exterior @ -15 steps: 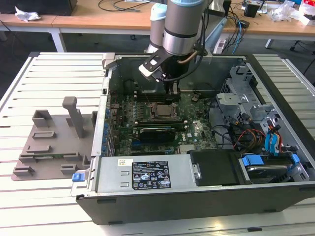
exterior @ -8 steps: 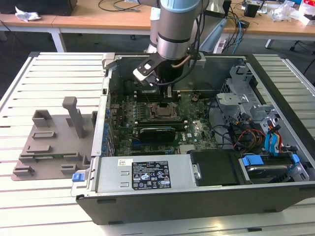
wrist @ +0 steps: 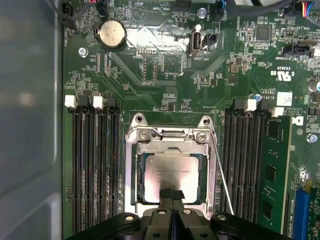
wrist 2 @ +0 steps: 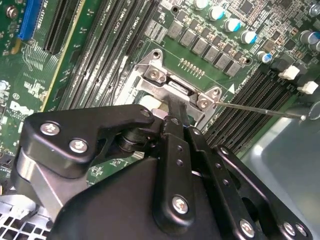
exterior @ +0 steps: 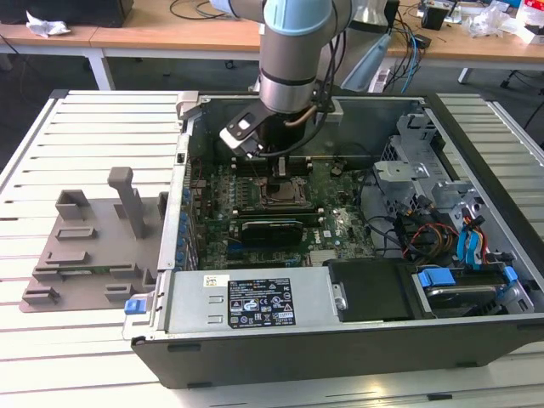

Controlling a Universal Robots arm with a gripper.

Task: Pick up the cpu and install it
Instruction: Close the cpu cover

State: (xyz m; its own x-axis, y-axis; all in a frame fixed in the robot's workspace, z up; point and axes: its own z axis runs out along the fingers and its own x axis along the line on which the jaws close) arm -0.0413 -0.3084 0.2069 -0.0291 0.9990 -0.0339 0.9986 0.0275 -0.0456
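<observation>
Hidden or hard to make out: in the second wrist view the pincer's (wrist 2: 172,107) black body and linkage cover the lower half and much of the socket frame (wrist 2: 165,82), so what lies inside the frame is largely screened. In the exterior view the arm (exterior: 293,51) stands over the open computer case (exterior: 340,340) and its fingers cover only a part of the socket's contents. The first wrist view cuts off the pincer's body at the picture's edge.

Pincer (wrist: 171,192): the two fingertips are pressed together with no gap and nothing between them. They meet at one edge of the cpu's silver top. Whether they touch it or hang just above it cannot be told.

Cpu (wrist: 170,170): a pale silver square lying flat and level inside the socket frame on the green motherboard (wrist: 165,75). It sits between two banks of dark memory slots (wrist: 95,165).

Lever (wrist: 222,175): a thin wire slanting along one side of the frame.

Coin battery (wrist: 110,35): round, on the board, well apart from the socket.

Holder block (exterior: 93,246): grey with upright posts, on the slatted table (exterior: 85,127), beside the case at the exterior view's left.
</observation>
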